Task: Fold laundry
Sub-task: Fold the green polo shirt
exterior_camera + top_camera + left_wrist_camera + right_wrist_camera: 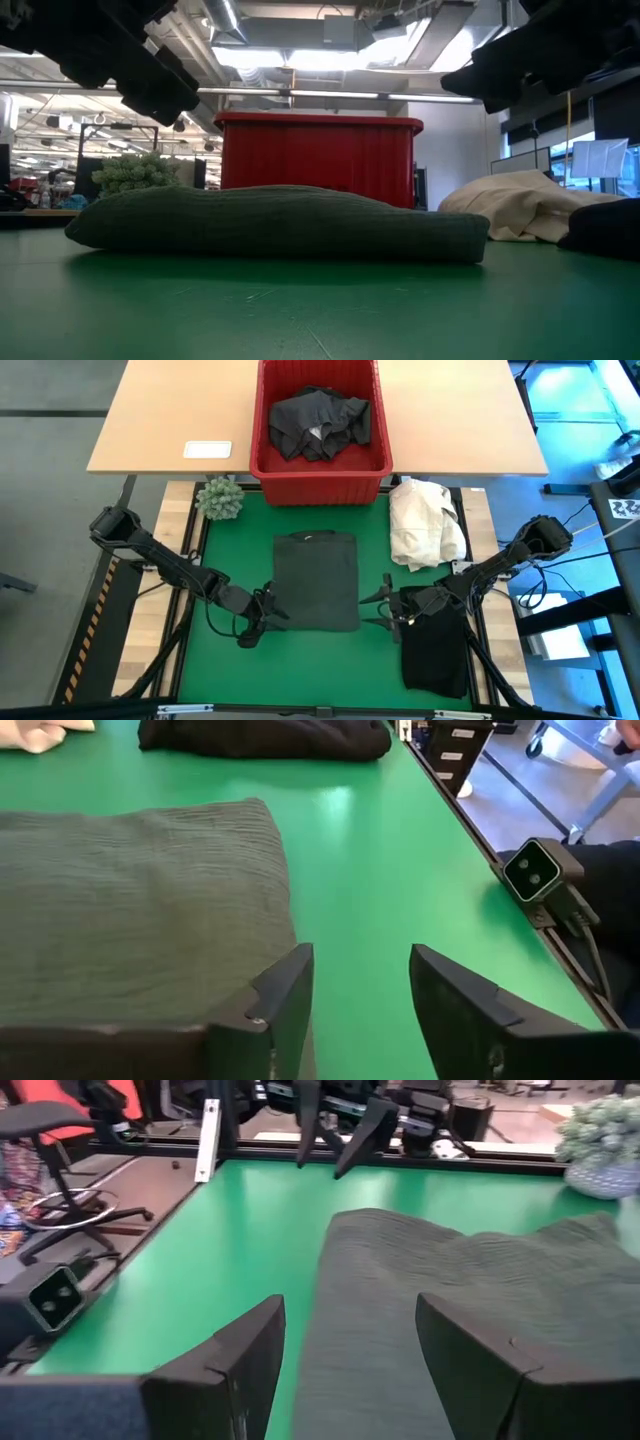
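Folded green garment (316, 580) lies flat on the tabletop (230, 660) between left gripper (262, 612) and right gripper (388, 603). Both are parted, nothing held. Risk: an edge could be snagged by a low finger, undoing the fold.

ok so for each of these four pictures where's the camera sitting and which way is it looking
High: overhead, straight down on the green mat; both arms show.
Low: at mat level, facing the folded green garment; arm parts show overhead.
Left wrist: behind the left tool, at the garment's edge.
Right wrist: behind the right tool, over the garment.
All four share that garment.
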Motion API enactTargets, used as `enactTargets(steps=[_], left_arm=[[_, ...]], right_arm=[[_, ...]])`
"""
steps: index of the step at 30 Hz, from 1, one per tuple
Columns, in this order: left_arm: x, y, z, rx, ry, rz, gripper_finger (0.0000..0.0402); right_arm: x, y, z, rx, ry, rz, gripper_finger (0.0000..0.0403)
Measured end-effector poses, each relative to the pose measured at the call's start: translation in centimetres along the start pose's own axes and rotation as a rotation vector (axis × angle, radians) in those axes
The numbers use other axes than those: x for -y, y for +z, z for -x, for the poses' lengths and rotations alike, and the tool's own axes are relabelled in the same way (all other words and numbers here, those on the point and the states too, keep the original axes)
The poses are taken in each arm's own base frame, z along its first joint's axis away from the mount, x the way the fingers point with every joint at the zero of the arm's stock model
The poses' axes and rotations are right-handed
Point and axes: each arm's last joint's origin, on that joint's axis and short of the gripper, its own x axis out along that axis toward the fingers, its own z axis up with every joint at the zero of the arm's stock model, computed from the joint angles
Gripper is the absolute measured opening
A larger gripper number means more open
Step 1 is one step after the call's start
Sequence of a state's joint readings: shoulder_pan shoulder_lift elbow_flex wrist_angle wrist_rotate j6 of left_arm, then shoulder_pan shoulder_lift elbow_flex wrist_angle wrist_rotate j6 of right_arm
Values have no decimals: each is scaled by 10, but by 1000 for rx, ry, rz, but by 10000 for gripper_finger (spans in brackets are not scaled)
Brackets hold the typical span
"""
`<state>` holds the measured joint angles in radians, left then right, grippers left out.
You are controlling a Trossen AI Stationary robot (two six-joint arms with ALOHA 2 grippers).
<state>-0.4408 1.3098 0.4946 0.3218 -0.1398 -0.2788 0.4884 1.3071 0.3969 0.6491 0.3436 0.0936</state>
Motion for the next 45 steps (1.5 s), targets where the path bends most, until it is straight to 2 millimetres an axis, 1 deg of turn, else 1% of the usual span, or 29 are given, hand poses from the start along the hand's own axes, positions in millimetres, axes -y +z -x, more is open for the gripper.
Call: enactTargets(steps=[9,15,19,21,24,27,30,33,36,41,45], left_arm=[[-1,-1,0,-9,10,-1,218],[2,-2,0,-10,15,-20,224],[5,-3,1,-14,-3,-101,225],[11,-5,2,-18,-21,-128,225],[16,-7,3,-28,-24,-142,225],[17,-12,4,-67,1,-139,225],[17,-19,5,-120,34,-150,225],[19,-19,5,-125,36,-161,225],[22,-13,5,-149,22,-167,225],[23,-6,7,-225,53,-187,225],[23,-7,8,-258,78,-201,225]], right_arm=[[1,4,-1,15,-14,-9,225],[1,4,-1,8,1,-7,225],[-3,4,-2,-2,91,-1,225],[-6,6,-6,-27,133,-1,225],[-10,5,-16,-109,148,25,225],[-15,6,-28,-178,162,91,225],[-20,10,-39,-227,186,112,225],[-24,14,-48,-257,204,106,228],[-26,20,-51,-272,226,103,247],[-28,26,-56,-259,228,106,309],[-25,15,-56,-338,166,119,349]])
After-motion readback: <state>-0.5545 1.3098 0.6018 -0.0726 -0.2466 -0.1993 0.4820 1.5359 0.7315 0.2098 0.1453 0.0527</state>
